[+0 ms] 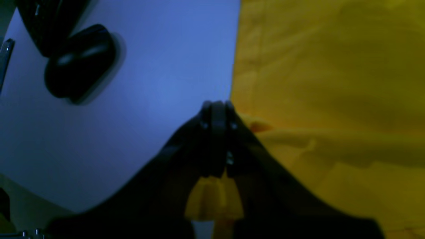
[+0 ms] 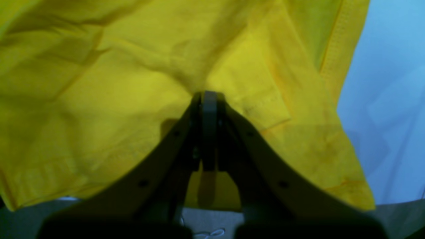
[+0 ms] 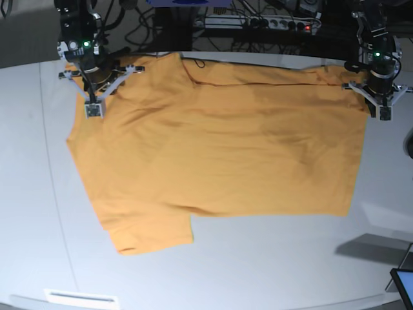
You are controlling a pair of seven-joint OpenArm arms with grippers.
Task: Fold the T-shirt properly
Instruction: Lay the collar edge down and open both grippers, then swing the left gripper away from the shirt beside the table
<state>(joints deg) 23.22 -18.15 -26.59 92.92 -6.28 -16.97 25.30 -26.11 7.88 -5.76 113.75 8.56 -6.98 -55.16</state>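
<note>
Pinching the T-shirt (image 3: 219, 155) at its two far corners, the left tool (image 3: 385, 115) and right tool (image 3: 93, 110) are both clenched on cloth. Best bet: move both evenly so it doesn't skew. Shirt's spread on a pale grey worktop (image 3: 271, 271); cables (image 3: 258, 22) behind it.

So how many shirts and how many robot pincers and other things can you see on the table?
T-shirt: 1, orange-yellow
Pincers: 2, the left pincer and the right pincer, both shut on the T-shirt
Black computer mouse: 1
Table: 1
Total: 5
</note>
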